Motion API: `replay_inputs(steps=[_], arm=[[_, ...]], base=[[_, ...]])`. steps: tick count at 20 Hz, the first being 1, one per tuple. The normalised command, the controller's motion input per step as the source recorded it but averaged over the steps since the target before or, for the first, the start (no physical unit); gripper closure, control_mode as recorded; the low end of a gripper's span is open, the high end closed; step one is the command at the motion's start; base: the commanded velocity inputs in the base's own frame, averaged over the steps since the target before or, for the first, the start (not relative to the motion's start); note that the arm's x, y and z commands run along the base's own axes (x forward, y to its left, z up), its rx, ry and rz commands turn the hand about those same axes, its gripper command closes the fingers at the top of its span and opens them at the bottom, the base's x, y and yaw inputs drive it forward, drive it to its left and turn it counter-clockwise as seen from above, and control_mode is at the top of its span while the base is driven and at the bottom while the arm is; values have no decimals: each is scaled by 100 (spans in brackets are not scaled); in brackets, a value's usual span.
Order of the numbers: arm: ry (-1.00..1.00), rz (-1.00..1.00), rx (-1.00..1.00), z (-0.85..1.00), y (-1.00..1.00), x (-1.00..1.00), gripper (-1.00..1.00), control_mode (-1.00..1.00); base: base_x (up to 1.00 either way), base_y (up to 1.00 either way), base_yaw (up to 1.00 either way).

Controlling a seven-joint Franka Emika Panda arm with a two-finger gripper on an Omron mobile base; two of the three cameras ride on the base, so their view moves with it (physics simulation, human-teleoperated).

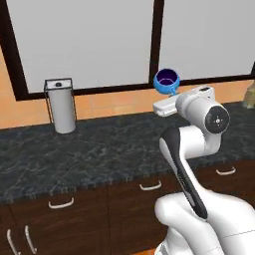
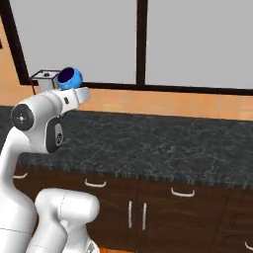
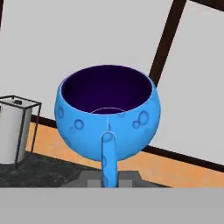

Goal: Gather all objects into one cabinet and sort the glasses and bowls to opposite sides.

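The end effector (image 3: 108,177) is clamped on a blue mug (image 3: 108,113), carried above the desk (image 1: 99,149); stowing and sorting remain.

A: Where did the two base cameras sit?
B: Behind the arm, left and right, looking down on the same dark desk (image 1: 99,149).
A: And the hand camera?
B: Very close to a blue mug (image 3: 108,113).

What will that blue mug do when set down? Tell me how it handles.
The blue mug looks rigid; it holds its shape while the gripper is shut on its handle. Its rounded underside suggests it may rock or tip on the dark counter. Held by one side only, it could swing if moved fast.
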Motion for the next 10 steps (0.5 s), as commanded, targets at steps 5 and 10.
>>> replay_inputs(steps=[5,10], arm=[[0,0,0,0,0,0,100,100],[0,0,0,0,0,0,100,100]], base=[[-25,-41,-67],[-7,-40,-69]])
